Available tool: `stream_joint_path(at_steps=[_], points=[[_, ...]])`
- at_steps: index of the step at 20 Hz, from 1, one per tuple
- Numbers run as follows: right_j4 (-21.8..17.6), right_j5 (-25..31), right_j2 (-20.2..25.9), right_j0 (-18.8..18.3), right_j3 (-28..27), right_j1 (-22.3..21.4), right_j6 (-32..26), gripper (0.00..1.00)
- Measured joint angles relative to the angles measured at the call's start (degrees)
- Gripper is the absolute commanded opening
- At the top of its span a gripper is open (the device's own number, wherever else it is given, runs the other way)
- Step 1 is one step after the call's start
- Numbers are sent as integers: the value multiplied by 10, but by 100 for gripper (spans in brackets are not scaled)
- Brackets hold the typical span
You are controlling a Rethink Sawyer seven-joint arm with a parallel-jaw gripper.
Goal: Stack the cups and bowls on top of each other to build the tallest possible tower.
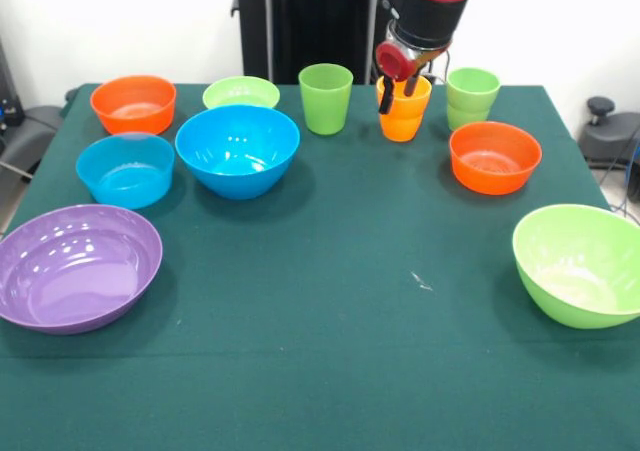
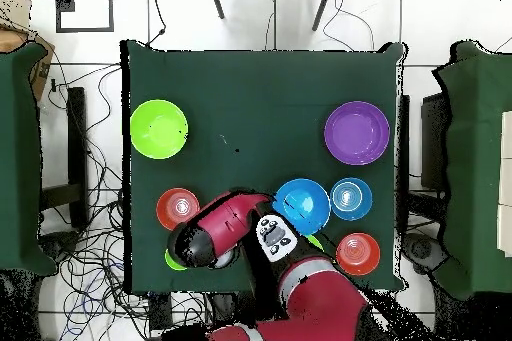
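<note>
My gripper (image 1: 398, 93) is open, and its fingers straddle the near rim of the orange cup at the back of the table. A single green cup (image 1: 326, 98) stands to its right and another green cup to its left. The bowls sit apart on the green cloth: blue (image 1: 238, 149), light blue (image 1: 125, 169), purple (image 1: 78, 266), small lime green (image 1: 241, 93), large lime green (image 1: 580, 264), and two orange ones (image 1: 133, 103) (image 1: 494, 157). In the overhead view my arm (image 2: 225, 232) hides the gripper and the cups.
The green table (image 1: 340, 311) has its front edge at the bottom of the front view. In the overhead view the purple bowl (image 2: 357, 132) and the large lime green bowl (image 2: 158, 128) lie farthest from my base. Cables cover the floor around the table.
</note>
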Motion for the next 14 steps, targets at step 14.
stream_joint_path(at_steps=[14], points=[[-7, 0, -11, 8, -1, 13, 0, 100]])
